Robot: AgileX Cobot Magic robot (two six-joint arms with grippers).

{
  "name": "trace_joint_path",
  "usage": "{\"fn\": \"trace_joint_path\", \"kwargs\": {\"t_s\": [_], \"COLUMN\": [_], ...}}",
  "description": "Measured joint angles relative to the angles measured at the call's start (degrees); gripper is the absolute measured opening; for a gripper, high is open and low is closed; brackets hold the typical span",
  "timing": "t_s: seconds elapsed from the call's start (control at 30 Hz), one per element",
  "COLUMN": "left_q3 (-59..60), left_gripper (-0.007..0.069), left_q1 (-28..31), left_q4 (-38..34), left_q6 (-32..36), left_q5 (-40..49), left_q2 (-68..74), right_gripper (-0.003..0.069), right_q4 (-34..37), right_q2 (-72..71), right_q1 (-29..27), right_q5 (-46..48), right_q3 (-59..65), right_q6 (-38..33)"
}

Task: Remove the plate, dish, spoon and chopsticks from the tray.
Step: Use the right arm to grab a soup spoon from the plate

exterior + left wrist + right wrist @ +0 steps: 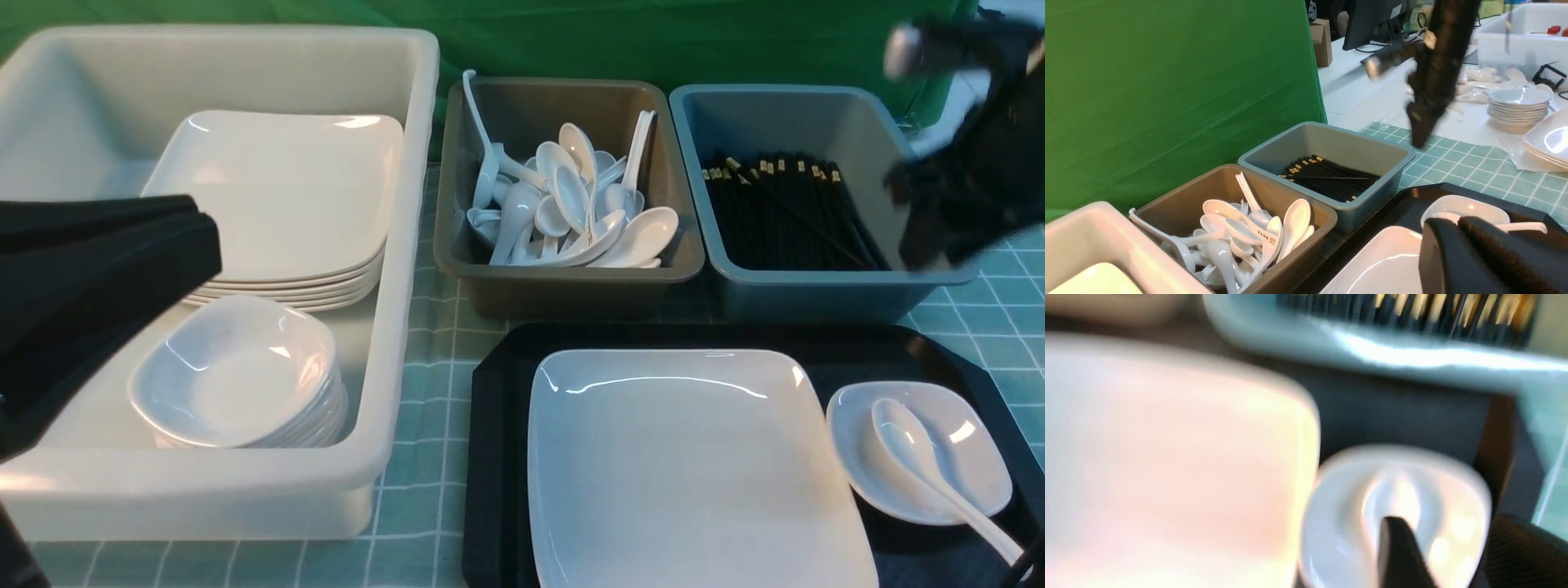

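Slippage is the hazard: the spoon [902,433] lies loose in the dish [976,457] beside the plate [694,474] on the tray [506,384], so I expect my right gripper [1447,522], half open and closing, could flick it out on a glancing pinch; the left gripper [204,224] is closed and empty.

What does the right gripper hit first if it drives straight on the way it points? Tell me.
Probably the spoon lying in the dish: the right gripper points straight at them in its wrist view, though blur leaves depth unclear.
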Motion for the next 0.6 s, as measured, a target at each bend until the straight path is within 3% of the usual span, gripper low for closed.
{"fn": "trace_joint_path", "kwargs": {"t_s": [0.23, 0.6], "left_q3": [0.00, 0.00], "left_gripper": [0.0017, 0.0017], "left_q1": [0.00, 0.00], "left_q4": [0.17, 0.17], "left_q6": [0.00, 0.00], "left_q5": [1.73, 1.89], "left_q2": [0.00, 0.00], "right_gripper": [0.0441, 0.0444], "right_q4": [-3.13, -3.13], "right_q2": [-0.91, 4.72], "right_q1": [-1.55, -1.94], "right_q5": [-7.56, -19.41], "right_q3": [18.15, 23.59], "right_q6": [-0.24, -0.07]}}
